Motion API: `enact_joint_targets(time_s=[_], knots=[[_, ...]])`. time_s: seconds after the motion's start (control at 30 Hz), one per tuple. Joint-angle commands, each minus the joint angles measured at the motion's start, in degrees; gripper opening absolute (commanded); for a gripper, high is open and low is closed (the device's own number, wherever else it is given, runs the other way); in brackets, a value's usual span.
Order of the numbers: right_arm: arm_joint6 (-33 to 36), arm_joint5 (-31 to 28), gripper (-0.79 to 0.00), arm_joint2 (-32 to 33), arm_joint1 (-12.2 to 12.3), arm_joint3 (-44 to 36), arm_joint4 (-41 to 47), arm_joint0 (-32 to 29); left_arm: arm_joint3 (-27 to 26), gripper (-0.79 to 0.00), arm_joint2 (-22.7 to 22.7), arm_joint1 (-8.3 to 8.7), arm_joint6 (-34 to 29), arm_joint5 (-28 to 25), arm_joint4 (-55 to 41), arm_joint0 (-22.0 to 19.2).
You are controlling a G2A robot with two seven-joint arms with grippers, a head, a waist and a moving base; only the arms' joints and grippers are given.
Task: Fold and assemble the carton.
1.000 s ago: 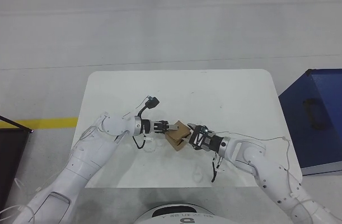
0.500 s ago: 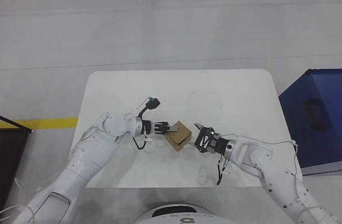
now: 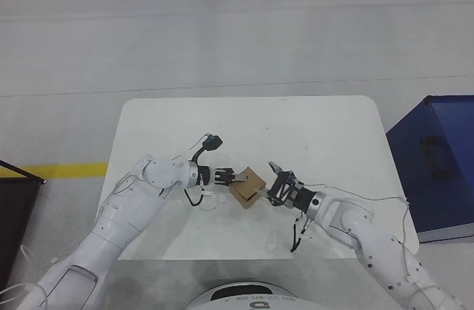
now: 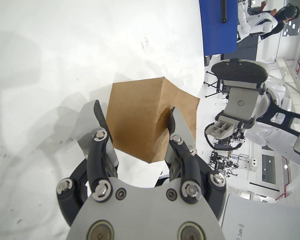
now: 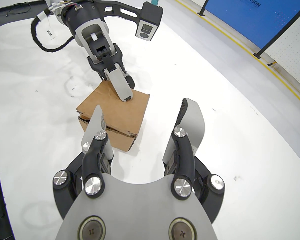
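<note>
A small brown carton (image 3: 247, 188) rests on the white table (image 3: 314, 132), with a torn seam along its near side (image 5: 120, 132). My left gripper (image 3: 225, 177) is shut on the carton (image 4: 140, 126): one finger (image 5: 122, 88) presses down on its top face and dents the cardboard. My right gripper (image 5: 142, 106) stands open just right of the carton (image 5: 115, 108), one finger reaching over its right corner, with nothing between its fingers. The same right gripper (image 4: 222, 126) appears past the carton in the left wrist view.
A blue bin (image 3: 442, 170) stands off the table's right edge. A dark object (image 3: 4, 201) sits beyond the left edge by a yellow floor line. The table's far half is bare white surface.
My right gripper came off the carton's right side, backed away to the right, then edged slightly nearer. The left gripper kept its hold; the carton turned a little.
</note>
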Motion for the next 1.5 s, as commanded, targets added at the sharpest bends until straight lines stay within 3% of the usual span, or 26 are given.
enact_joint_targets(time_s=[0.0, 0.17, 0.4, 0.77, 0.9, 1.23, 1.47], knots=[[1.38, 0.23, -0.2, -0.65, -0.19, 0.47, -0.65, 0.52, 0.02, -0.366, 0.03, 0.0, 0.02, 0.01, -0.02, -0.02], [3.54, -0.72, -0.142, -1.59, -0.56, 1.1, -0.45, 1.57, 0.12, -0.36, 0.22, -0.03, 0.06, -0.02, 0.05, -0.09], [3.2, -0.35, -0.139, -0.64, -0.69, 0.9, -0.32, 1.27, 0.37, -0.369, 0.63, -0.18, 0.0, -0.05, -0.25, -0.48], [2.32, -1.17, -0.126, 1.09, -0.72, 0.18, -0.07, 0.44, 0.75, -0.289, 0.24, -0.2, 0.41, -0.62, -1.52, -0.63], [1.59, -1.37, -0.12, 2.59, -0.62, 0.12, 0.88, -0.26, 0.85, -0.296, 0.37, -0.26, 0.39, -0.64, -1.71, -0.77], [1.87, -6.61, -0.052, 5.44, 0.04, -0.38, 1.16, -2.98, 1.3, -0.24, 0.49, -0.41, 0.32, -0.81, -2.43, -1.47], [2.46, -4.15, -0.025, 4.24, -0.52, 0.93, 0.46, -1.61, 1.57, -0.311, 0.71, -0.47, -0.23, -1.04, -2.43, -1.86]])
